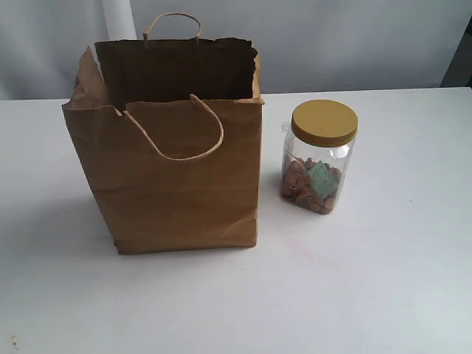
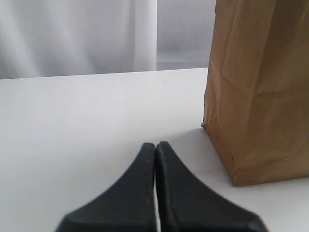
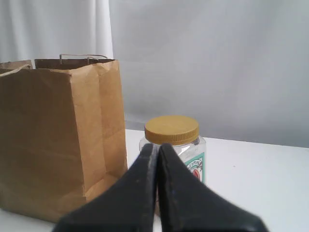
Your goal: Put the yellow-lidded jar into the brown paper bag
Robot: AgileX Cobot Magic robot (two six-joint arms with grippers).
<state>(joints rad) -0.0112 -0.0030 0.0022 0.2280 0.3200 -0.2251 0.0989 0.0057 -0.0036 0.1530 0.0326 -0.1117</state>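
Note:
The brown paper bag (image 1: pixel 177 173) stands upright and open-topped on the white table, its back cord handle up, the front one hanging down. Right beside it stands the yellow-lidded jar (image 1: pixel 319 156), upright, with brownish pieces and a teal scrap inside. Neither gripper shows in the exterior view. In the left wrist view my left gripper (image 2: pixel 156 145) is shut with nothing in it, low over the table, the bag (image 2: pixel 260 87) a short way off to one side. In the right wrist view my right gripper (image 3: pixel 158 146) is shut and empty, pointing at the jar (image 3: pixel 175 140), which stands behind its tips next to the bag (image 3: pixel 58 135).
The white table (image 1: pixel 383 295) stretches around both objects. A pale curtain and grey wall (image 1: pixel 332 37) close off the far side. A dark object edge (image 1: pixel 461 63) shows at the far right.

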